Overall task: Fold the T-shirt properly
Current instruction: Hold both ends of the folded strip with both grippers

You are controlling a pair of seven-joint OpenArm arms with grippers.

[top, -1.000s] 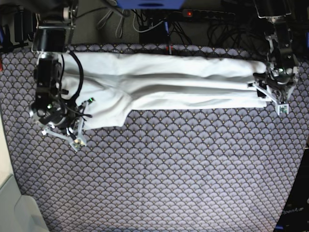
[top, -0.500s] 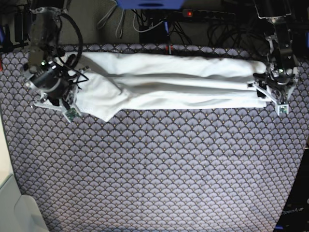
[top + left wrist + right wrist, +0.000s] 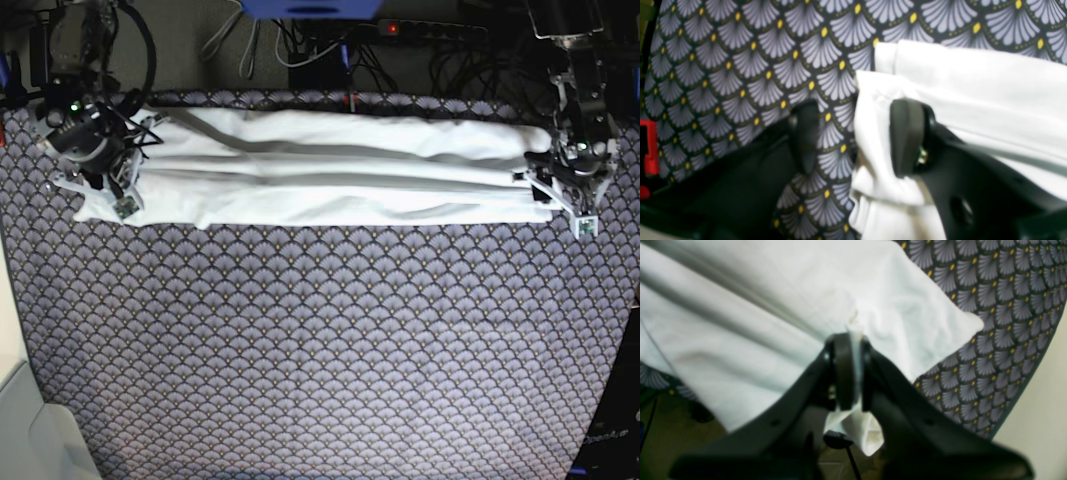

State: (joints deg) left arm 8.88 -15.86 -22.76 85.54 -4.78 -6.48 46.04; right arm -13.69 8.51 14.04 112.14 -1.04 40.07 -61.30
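The white T-shirt lies as a long narrow strip across the back of the table. My right gripper, at the strip's left end, is shut on a pinch of the cloth; in the right wrist view its fingers press a fold of the T-shirt between them. My left gripper sits at the strip's right end. In the left wrist view the left gripper stands open. One finger rests over the T-shirt and the other finger is on the bare table covering, apart from the cloth.
A dark covering with a grey fan pattern spreads over the table in front of the shirt. Cables and a power strip lie behind the table's back edge. A red part shows at the left wrist view's left edge.
My right gripper has carried the shirt's hanging left flap up and toward the back left, drawing the left end flat into the strip. The left arm has stayed where it was.
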